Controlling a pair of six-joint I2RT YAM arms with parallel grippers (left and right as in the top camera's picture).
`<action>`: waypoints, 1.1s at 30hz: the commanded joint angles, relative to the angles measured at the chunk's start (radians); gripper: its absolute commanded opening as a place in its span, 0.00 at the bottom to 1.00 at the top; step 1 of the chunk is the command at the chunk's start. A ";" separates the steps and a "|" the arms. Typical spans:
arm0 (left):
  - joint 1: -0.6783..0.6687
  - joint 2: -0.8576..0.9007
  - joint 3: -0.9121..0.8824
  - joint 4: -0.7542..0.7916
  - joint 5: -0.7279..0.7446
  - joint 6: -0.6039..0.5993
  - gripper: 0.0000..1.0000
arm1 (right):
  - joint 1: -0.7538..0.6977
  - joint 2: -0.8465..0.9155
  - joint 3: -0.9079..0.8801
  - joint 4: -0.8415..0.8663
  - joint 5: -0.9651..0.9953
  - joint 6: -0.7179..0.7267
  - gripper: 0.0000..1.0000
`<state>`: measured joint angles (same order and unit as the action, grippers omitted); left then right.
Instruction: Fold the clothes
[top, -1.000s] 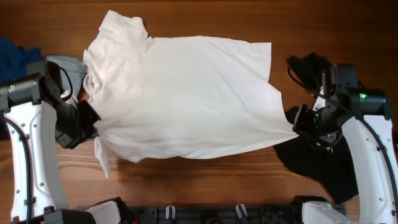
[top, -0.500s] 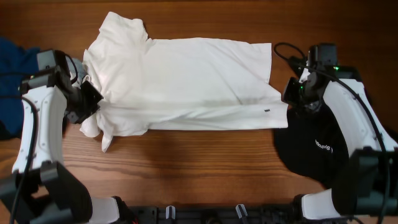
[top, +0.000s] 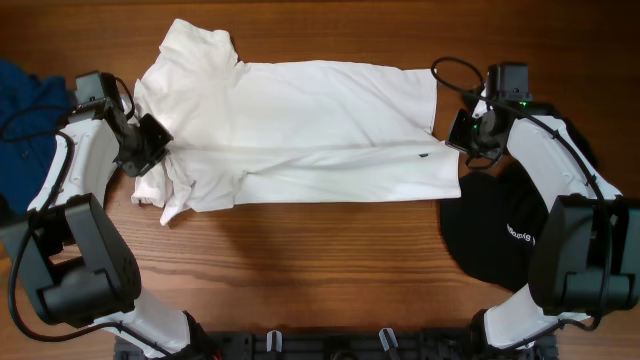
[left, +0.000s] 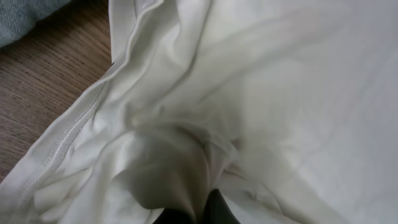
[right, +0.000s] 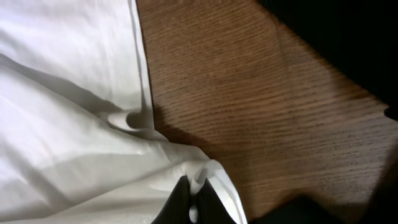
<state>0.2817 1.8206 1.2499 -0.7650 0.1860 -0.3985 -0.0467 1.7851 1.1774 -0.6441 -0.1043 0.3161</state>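
Note:
The white shirt (top: 300, 130) lies spread across the wooden table, its near long edge doubled over toward the far side, with a small dark label (top: 421, 154) near the right hem. My left gripper (top: 158, 150) is shut on bunched cloth at the shirt's left end; the left wrist view shows the cloth (left: 186, 168) pinched in the jaws (left: 198, 211). My right gripper (top: 458, 140) is shut on the shirt's right hem; the right wrist view shows the hem (right: 202, 174) between the fingers (right: 194, 208). A sleeve (top: 200, 45) sticks out at the far left.
A black garment (top: 505, 235) lies on the table at the right under my right arm. A blue garment (top: 25, 90) and a grey one (left: 25, 18) lie at the left edge. Bare wood (top: 320, 260) runs along the near side.
Both grippers have carried the shirt's near edge away from me, over the shirt. The cloth now lies as a narrower band, and both arms reach farther back.

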 joint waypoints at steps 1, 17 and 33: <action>0.002 0.008 -0.002 0.012 0.008 -0.006 0.04 | 0.000 0.024 0.002 0.014 -0.008 -0.010 0.07; 0.002 0.008 -0.002 -0.025 0.009 -0.006 0.81 | -0.084 0.024 0.002 -0.199 0.195 0.178 0.22; 0.002 0.008 -0.002 -0.059 0.072 -0.006 0.77 | -0.222 0.181 -0.071 -0.226 0.249 0.130 0.04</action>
<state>0.2817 1.8206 1.2499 -0.8150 0.2386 -0.4057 -0.1722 1.8946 1.1419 -0.8555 -0.0704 0.3458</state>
